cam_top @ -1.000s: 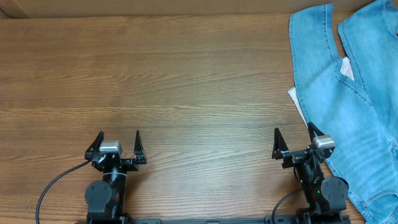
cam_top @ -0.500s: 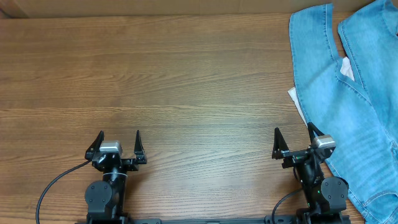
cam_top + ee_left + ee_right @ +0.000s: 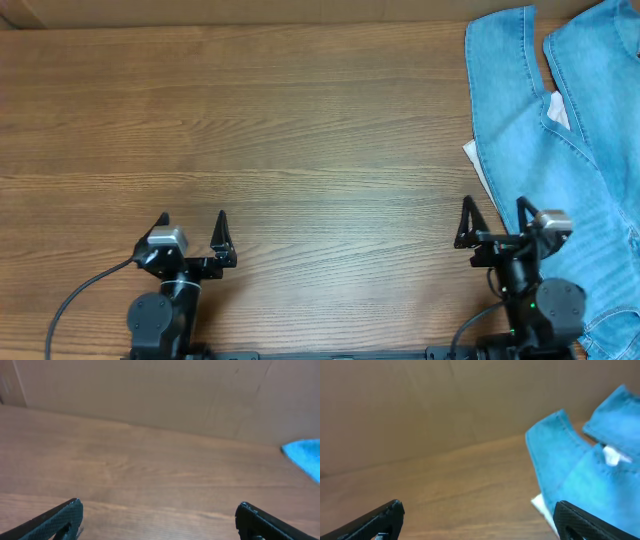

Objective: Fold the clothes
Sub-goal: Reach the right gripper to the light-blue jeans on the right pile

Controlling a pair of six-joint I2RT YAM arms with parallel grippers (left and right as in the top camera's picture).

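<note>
Overhead view: light-blue jeans lie spread over the right end of the desk, cut off by the top and right frame edges. A white scrap peeks from under them, too small to identify. The left arm and right arm sit at the near edge, jaws spread wide, empty.
</note>
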